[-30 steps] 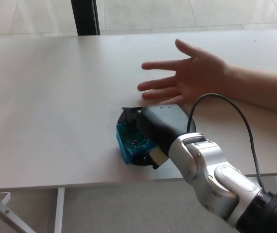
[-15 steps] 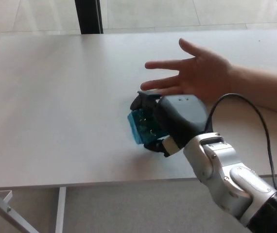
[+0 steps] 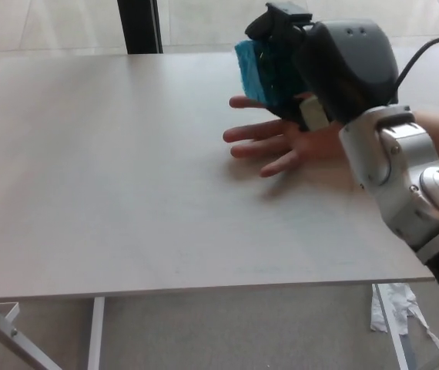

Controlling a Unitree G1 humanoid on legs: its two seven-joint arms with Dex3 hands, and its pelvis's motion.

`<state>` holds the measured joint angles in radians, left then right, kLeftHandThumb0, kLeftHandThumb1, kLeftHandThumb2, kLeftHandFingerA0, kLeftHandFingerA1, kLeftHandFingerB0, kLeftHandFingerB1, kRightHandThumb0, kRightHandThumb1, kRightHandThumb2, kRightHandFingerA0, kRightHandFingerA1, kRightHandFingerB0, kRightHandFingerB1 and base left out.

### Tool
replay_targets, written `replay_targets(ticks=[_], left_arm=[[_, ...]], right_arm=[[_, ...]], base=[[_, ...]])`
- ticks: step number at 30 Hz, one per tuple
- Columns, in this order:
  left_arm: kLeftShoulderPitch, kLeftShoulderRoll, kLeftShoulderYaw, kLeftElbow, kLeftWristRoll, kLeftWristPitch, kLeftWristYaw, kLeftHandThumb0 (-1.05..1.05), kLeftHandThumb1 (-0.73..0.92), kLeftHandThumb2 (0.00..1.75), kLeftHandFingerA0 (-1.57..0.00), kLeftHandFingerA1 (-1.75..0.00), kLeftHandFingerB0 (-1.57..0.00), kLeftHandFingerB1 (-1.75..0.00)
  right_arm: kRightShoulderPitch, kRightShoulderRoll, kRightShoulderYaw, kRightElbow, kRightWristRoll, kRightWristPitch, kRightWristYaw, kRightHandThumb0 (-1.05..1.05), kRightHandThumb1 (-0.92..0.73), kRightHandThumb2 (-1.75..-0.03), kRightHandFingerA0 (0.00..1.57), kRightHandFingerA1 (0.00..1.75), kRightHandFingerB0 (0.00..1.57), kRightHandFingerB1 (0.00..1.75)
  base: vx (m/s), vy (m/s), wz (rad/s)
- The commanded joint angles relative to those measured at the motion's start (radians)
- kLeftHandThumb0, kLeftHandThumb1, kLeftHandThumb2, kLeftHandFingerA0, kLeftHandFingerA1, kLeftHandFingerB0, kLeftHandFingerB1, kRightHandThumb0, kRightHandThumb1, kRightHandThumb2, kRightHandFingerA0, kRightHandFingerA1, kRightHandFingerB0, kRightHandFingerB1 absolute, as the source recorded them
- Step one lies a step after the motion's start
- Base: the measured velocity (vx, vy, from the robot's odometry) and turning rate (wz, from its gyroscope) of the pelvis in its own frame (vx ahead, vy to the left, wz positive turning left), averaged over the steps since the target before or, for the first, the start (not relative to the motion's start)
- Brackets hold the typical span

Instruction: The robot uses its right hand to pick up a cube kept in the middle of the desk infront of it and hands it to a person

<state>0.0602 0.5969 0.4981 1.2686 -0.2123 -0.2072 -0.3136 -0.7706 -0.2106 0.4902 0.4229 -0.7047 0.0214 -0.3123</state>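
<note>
Right hand point(image 3: 312, 69) now lifted off the counter point(image 3: 112, 193), fingers clamped around the blue cube point(image 3: 252, 71), above a person's open palm point(image 3: 293, 139)

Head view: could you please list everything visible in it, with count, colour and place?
Cube: one, blue-teal, held in the robot's right hand, raised over the person's open palm.
Desk: one, white, filling most of the picture; its top shows nothing else lying on it.
Desk legs: white, below the near edge at the lower left.
Dark post: one, black, upright beyond the far edge of the desk.
Floor: pale, beyond and below the desk.
Scrap: one, white, on the floor at the lower right.
Person's hand: one, open with fingers spread, over the desk under the cube.
Right hand: one, black, shut on the cube; silver forearm and black cable behind it.
Left hand: not in view.
</note>
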Motion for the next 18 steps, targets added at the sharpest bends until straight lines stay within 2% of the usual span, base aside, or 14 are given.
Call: replay_targets(ticks=[1,3,4,6,7,8,9,10,11,13,14,15,18], left_arm=[[0.004,0.024,-0.005,0.006,0.004,-0.034,0.008,-0.79,0.72,0.62,-0.70,-0.51,-0.52,-0.41],[0.004,0.017,-0.007,0.007,0.003,-0.032,0.008,-0.79,0.72,0.62,-0.70,-0.51,-0.52,-0.41],[0.004,0.015,0.000,0.007,-0.005,-0.033,0.001,-0.81,0.71,0.62,-0.70,-0.53,-0.53,-0.42],[0.001,0.016,-0.003,0.007,-0.003,-0.035,0.003,-0.82,0.71,0.62,-0.70,-0.53,-0.53,-0.43],[0.000,0.016,-0.002,0.006,-0.004,-0.035,0.000,-0.81,0.70,0.62,-0.71,-0.55,-0.53,-0.43],[0.000,0.015,-0.004,0.006,-0.003,-0.037,0.000,-0.80,0.71,0.62,-0.71,-0.54,-0.52,-0.43],[0.001,0.014,-0.009,0.006,0.003,-0.042,0.004,-0.81,0.72,0.62,-0.71,-0.54,-0.52,-0.43],[0.000,0.014,-0.011,0.007,0.005,-0.043,0.005,-0.81,0.72,0.62,-0.71,-0.54,-0.52,-0.43],[-0.001,0.014,-0.009,0.009,0.001,-0.038,0.003,-0.81,0.71,0.62,-0.71,-0.54,-0.53,-0.43],[-0.002,0.012,-0.005,0.011,-0.006,-0.030,-0.001,-0.81,0.71,0.62,-0.71,-0.54,-0.53,-0.43],[-0.006,0.013,-0.006,0.011,-0.005,-0.026,0.000,-0.80,0.71,0.61,-0.72,-0.54,-0.54,-0.43],[-0.007,0.012,-0.007,0.010,-0.005,-0.029,0.002,-0.80,0.71,0.62,-0.73,-0.55,-0.55,-0.43],[-0.009,0.009,-0.021,0.010,0.011,-0.038,0.013,-0.82,0.72,0.62,-0.73,-0.55,-0.55,-0.43]], right_arm=[[-0.063,-0.021,-0.013,0.128,-0.029,-0.063,-0.049,-0.30,-0.54,-0.62,0.83,1.53,0.96,0.77],[-0.065,-0.026,-0.012,0.152,-0.029,-0.066,-0.044,-0.30,-0.54,-0.62,0.83,1.54,0.96,0.79],[-0.070,-0.021,-0.010,0.182,-0.022,-0.063,-0.024,-0.31,-0.56,-0.63,0.91,1.63,0.94,0.81],[-0.076,-0.022,-0.010,0.204,-0.021,-0.077,-0.026,-0.30,-0.56,-0.63,0.89,1.64,0.94,0.82],[-0.073,-0.022,-0.003,0.217,-0.028,-0.077,-0.025,-0.31,-0.56,-0.61,0.86,1.62,0.93,0.75],[-0.073,-0.023,0.003,0.228,-0.035,-0.077,-0.023,-0.31,-0.58,-0.61,0.82,1.61,0.91,0.79],[-0.078,-0.024,0.013,0.251,-0.044,-0.081,-0.023,-0.37,-0.49,-0.67,0.89,1.50,0.95,0.88],[-0.082,-0.024,0.020,0.270,-0.049,-0.087,-0.026,-0.37,-0.49,-0.67,0.89,1.50,0.95,0.88],[-0.091,-0.021,0.027,0.297,-0.054,-0.089,-0.026,-0.42,-0.49,-0.67,0.87,1.51,0.95,0.78],[-0.103,-0.019,0.036,0.330,-0.061,-0.090,-0.024,-0.42,-0.49,-0.67,0.87,1.51,0.95,0.78],[-0.110,-0.017,0.037,0.348,-0.061,-0.093,-0.028,-0.41,-0.48,-0.68,0.89,1.50,0.95,0.72],[-0.133,-0.001,0.046,0.396,-0.067,-0.079,-0.026,-0.34,-0.52,-0.58,0.82,1.64,0.93,0.63],[-0.157,0.009,0.068,0.454,-0.085,-0.081,-0.055,-0.36,-0.53,-0.56,0.86,1.62,0.92,0.60]], base=[[0.00,0.000,0.00],[0.00,0.000,0.00],[0.00,0.000,0.00],[0.00,0.000,0.00],[0.00,0.000,0.00],[0.00,0.000,0.00],[0.00,0.000,0.00],[0.00,0.000,0.00],[0.00,0.000,0.00],[0.00,0.000,0.00],[0.00,0.000,0.00],[0.00,0.000,0.00],[0.00,0.000,0.00]])
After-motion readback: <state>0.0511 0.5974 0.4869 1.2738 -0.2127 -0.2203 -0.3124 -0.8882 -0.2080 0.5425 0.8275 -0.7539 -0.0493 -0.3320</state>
